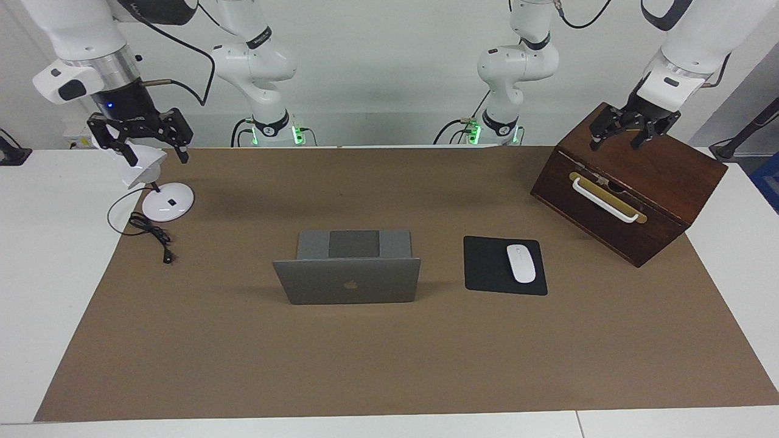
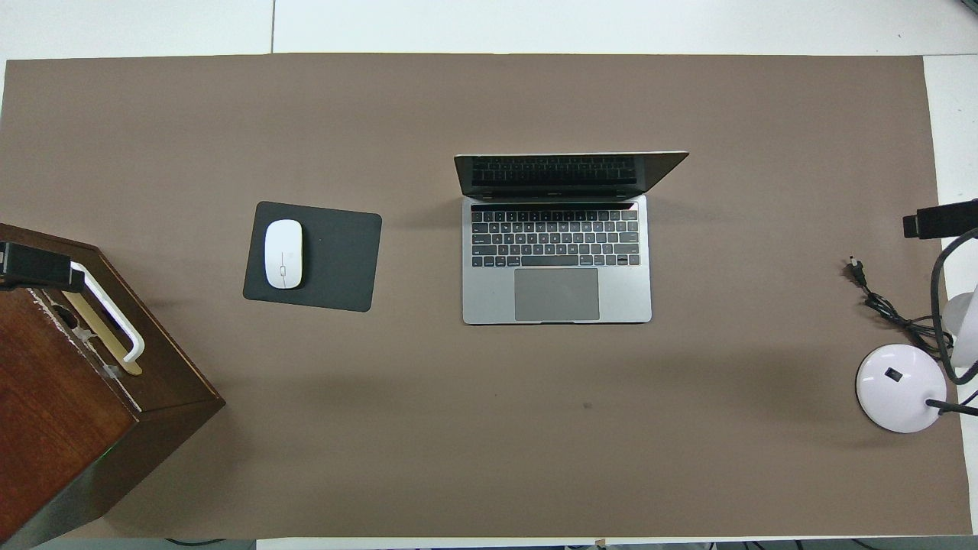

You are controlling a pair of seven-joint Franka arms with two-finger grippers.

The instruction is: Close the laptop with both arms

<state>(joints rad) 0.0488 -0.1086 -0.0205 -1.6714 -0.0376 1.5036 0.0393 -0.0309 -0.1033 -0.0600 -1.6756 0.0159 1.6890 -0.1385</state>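
**Laptop stands open mid-counter, both grippers raised at the ends**

The laptop [image 1: 348, 275] sits open near the middle of the brown mat [image 1: 389, 365] that covers the counter [image 1: 36, 292], its lid upright with the logo side turned away from the robots and its keyboard and trackpad toward them. Neither gripper touches it; it lies well apart from both, roughly between them.

The left gripper [image 1: 627, 139] hangs over the top of the dark wooden box [image 1: 633, 201] at the left arm's end of the counter, fingers spread apart and holding nothing. The box carries a white handle [image 1: 605, 199] on its front face. Between this gripper and the laptop lies a black mouse pad [image 1: 494, 267] with a white mouse [image 1: 521, 263] on it.

The right gripper [image 1: 155, 149] hangs over a white desk lamp [image 1: 164, 198] at the right arm's end, fingers likewise apart and empty, just above the lamp's head. The lamp's black cord [image 1: 152, 234] trails on the mat from its round base toward the laptop, plug end lying loose
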